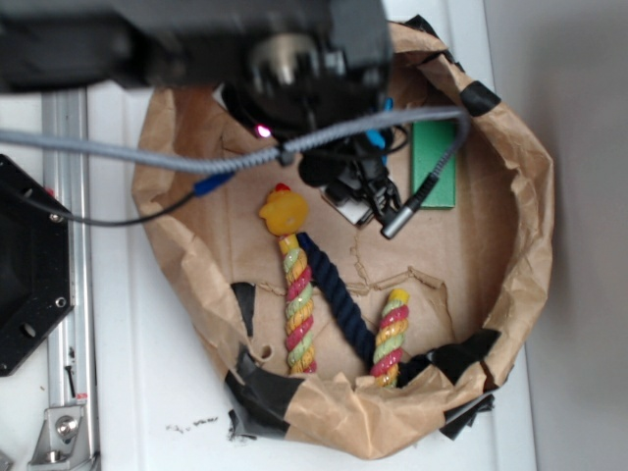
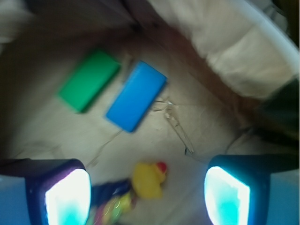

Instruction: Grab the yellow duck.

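The yellow duck (image 1: 284, 211) is a small whole toy with a red beak, lying on the floor of a brown paper basin (image 1: 177, 245) and by the end of a twisted red-green-yellow rope (image 1: 298, 309). In the wrist view the duck (image 2: 148, 179) lies blurred below and between my fingertips. My gripper (image 2: 147, 199) is open and empty, its two pads (image 2: 68, 199) wide apart above the duck. In the exterior view the gripper (image 1: 353, 191) hangs just right of the duck, mostly hidden by the arm.
A dark blue rope (image 1: 343, 299) lies beside the striped rope, and a second striped rope end (image 1: 391, 339) lies to the right. A green block (image 1: 434, 162) (image 2: 89, 79) and a blue block (image 2: 136, 96) lie further back. The paper walls rise all round.
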Controlling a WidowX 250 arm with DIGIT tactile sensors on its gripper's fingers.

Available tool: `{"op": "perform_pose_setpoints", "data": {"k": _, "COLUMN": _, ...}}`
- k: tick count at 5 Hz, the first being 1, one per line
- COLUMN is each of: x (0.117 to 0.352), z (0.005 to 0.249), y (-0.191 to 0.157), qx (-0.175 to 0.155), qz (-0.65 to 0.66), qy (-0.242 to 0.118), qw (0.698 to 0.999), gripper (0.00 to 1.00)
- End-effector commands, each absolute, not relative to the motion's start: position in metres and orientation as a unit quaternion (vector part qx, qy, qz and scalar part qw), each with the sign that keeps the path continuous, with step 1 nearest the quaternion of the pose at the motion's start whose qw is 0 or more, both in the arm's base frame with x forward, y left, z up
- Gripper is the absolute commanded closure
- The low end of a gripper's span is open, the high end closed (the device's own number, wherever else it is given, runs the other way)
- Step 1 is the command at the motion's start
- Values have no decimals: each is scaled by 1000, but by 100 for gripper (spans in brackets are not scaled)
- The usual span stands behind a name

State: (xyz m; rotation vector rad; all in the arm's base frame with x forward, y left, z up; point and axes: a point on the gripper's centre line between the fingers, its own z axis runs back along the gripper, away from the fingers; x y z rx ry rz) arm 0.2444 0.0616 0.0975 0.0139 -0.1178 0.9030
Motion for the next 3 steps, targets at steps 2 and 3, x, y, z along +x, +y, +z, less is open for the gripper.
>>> {"op": "perform_pose_setpoints", "data": {"k": 2, "x": 220, "z": 44, "y": 75, "qx": -8, "qz": 444, "qy": -81, "qw": 892, "gripper": 0}}
{"op": "perform_pose_setpoints", "data": {"k": 3, "x": 233, "z": 21, "y": 76, "qx": -44, "qz": 404, "qy": -70, "qw": 911, "gripper": 0}}
